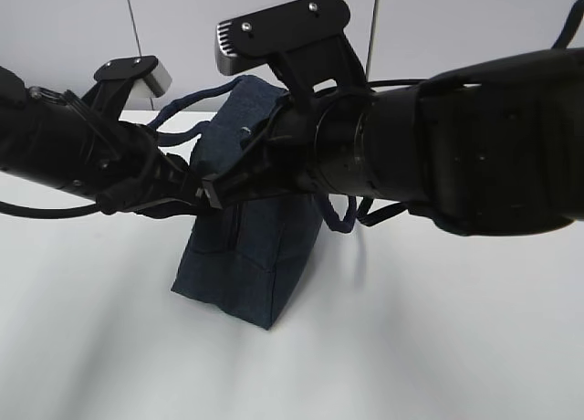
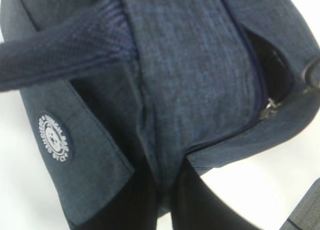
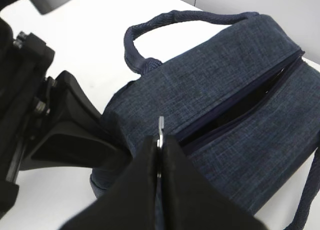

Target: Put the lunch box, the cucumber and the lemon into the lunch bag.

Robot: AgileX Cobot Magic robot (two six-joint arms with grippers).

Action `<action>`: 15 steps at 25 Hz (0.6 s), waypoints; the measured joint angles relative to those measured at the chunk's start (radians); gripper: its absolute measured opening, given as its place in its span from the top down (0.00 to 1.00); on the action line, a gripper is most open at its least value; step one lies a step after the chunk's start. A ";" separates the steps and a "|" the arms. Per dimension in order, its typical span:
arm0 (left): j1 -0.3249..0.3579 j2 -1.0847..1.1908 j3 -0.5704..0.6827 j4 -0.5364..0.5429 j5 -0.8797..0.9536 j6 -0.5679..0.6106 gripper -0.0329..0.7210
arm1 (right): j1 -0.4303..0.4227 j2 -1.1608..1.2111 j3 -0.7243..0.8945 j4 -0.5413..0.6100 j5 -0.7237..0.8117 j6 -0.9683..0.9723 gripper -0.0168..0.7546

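Two black robot arms converge on the lunch bag (image 1: 246,256), a dark navy fabric bag standing on a white table (image 1: 438,347) in front of a pale grey wall (image 1: 73,23); in the exterior view the arms cover most of the bag's upper half. The right gripper (image 3: 159,145) has its fingers pressed together on the small silver zipper pull (image 3: 160,127), pinching it at the near end of the top zipper (image 3: 240,107), which stands partly open and shows only a dark gap inside. The left gripper (image 2: 160,195) is clamped on a fold of the bag's fabric, its dark fingers (image 2: 195,200) closed tight against the cloth just below the zipper seam; the right wrist view shows that arm's black body pressed to the bag's end. One loop handle (image 3: 165,27) arches above the far side of the bag, another (image 2: 55,57) crosses the left wrist view; a round white logo (image 2: 55,138) sits on a side panel. The lunch box, the cucumber and the lemon cannot be made out in any view.
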 joint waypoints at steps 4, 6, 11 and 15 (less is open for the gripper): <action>0.000 0.000 0.000 -0.002 0.027 0.002 0.96 | 0.000 0.000 -0.014 0.000 -0.004 0.000 0.98; 0.000 0.001 0.000 -0.002 0.036 0.003 0.96 | 0.000 0.000 -0.030 0.002 -0.008 -0.005 0.98; 0.000 0.002 0.000 -0.002 0.055 0.003 0.96 | -0.014 0.000 -0.062 0.008 -0.032 -0.030 0.98; 0.000 0.002 0.000 -0.002 0.074 0.003 0.96 | -0.041 0.000 -0.069 0.010 -0.028 -0.034 0.98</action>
